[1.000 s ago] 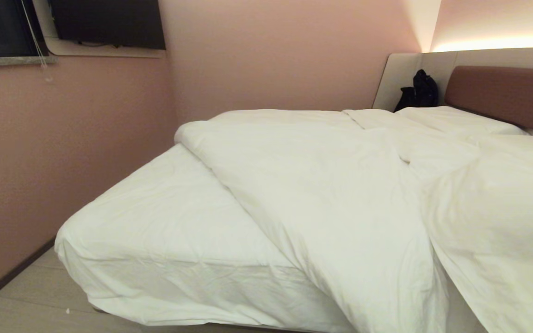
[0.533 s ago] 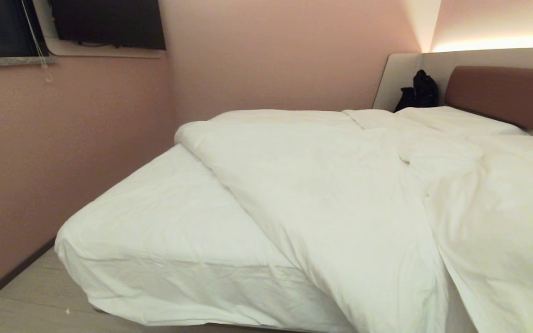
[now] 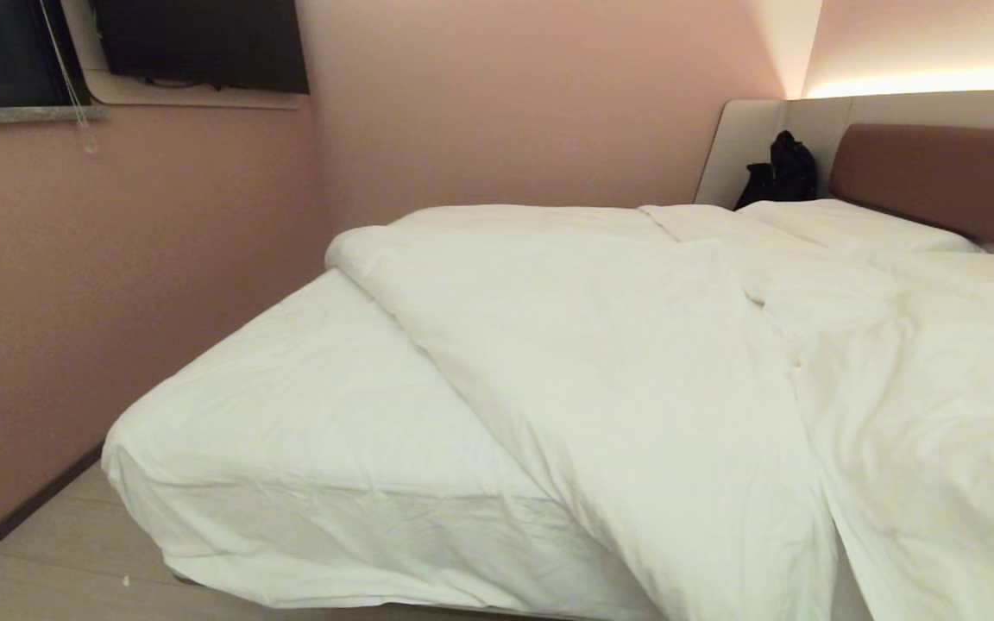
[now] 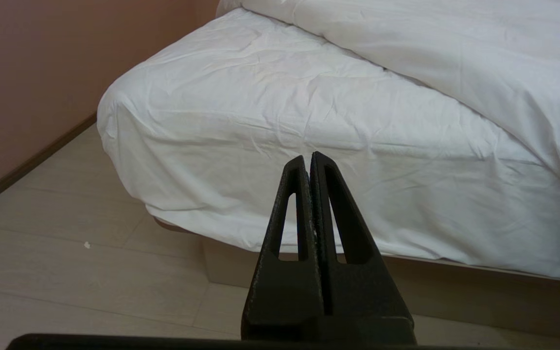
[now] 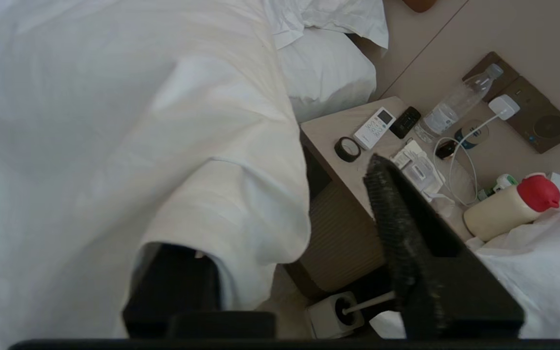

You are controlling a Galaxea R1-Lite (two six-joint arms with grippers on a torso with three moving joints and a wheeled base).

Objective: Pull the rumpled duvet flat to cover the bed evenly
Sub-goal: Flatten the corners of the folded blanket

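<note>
head view: the bed [image 3: 307, 483] is seen from its foot corner, against pink walls. the duvet [image 3: 635, 362] is heaped diagonally across the right part of the mattress, and the left corner of the white sheet [image 3: 290, 414] is left bare. a dark bag [image 3: 780, 171] is seen by the reddish-brown headboard [image 3: 946, 177]. neither arm is shown here.

left wrist view: the left pincer [image 4: 307, 158] is held low before the bed's corner, its two black fingers pressed together, nothing gripped.

right wrist view: the right pincer [image 5: 289, 214] is seen with its fingers spread apart; a fold of the duvet's edge is draped over one finger, while the other finger [image 5: 396, 214] is left bare. beyond it, a bedside surface [image 5: 328, 131] is cluttered with a remote [image 5: 375, 128], a clear bottle [image 5: 457, 103] and a red-capped bottle [image 5: 511, 206].
</note>
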